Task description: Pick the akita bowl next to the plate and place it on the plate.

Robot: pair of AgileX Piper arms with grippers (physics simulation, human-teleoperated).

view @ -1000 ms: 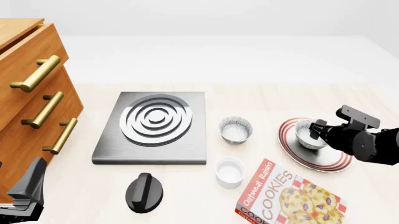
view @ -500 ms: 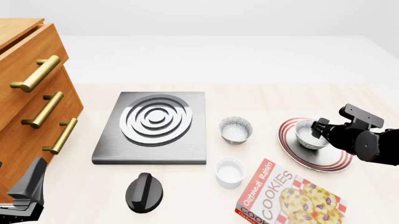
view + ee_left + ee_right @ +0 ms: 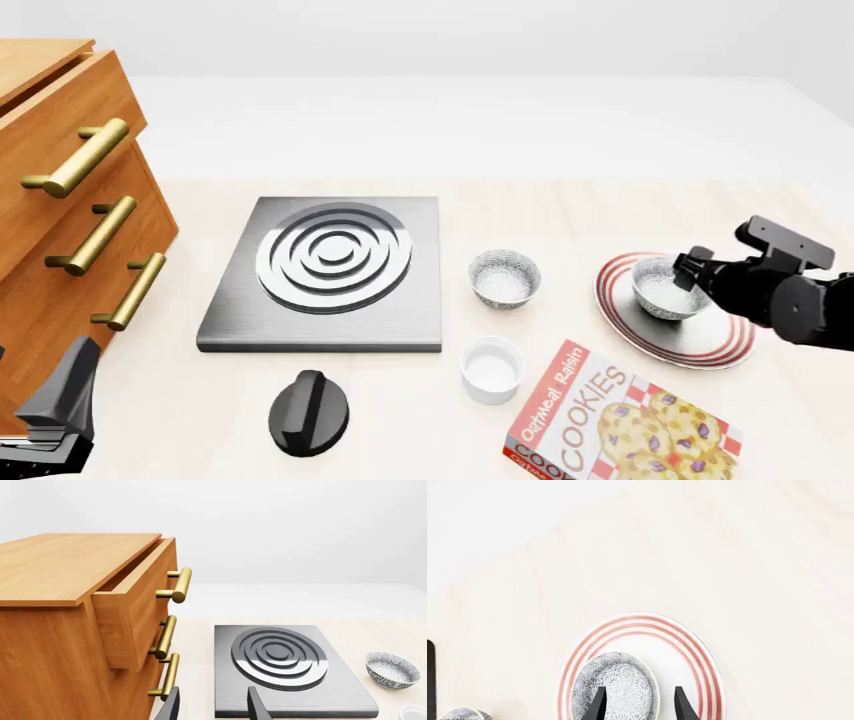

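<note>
Right gripper (image 3: 637, 702): both fingers are parted, one over the akita bowl's rim and one outside it. The front view suggests the fingers have let go, but contact with the rim cannot be confirmed. The akita bowl (image 3: 665, 288) sits upright on the plate (image 3: 714, 345), toward the plate's left side in the front view (its speckled wall shows clearly in the right wrist view).

Left gripper (image 3: 212, 707): the fingers are spread apart with nothing between them. It is low at the near left corner of the front view, well apart from all dishes.

Outward from the plate: a second speckled bowl (image 3: 505, 277) stands on the table to the left of the plate, apart from it. A plain white cup (image 3: 491, 368) stands nearer the camera than that bowl. A cookie box (image 3: 607, 425) lies flat, its far edge near the plate's near rim. A grey stove plate (image 3: 327, 272) with concentric rings lies left of the second bowl; a black knob (image 3: 308, 412) lies in front of it. A wooden drawer cabinet (image 3: 67, 215) with brass handles stands at the left edge, its top drawer slightly pulled out.

Surface and room: the table (image 3: 561, 205) is pale wood-grain; behind it is a plain white backdrop.

Hidden or cut off: the right arm covers the plate's right rim in the front view. The cookie box's near corner and the cabinet's left side are cut off by the frame.
</note>
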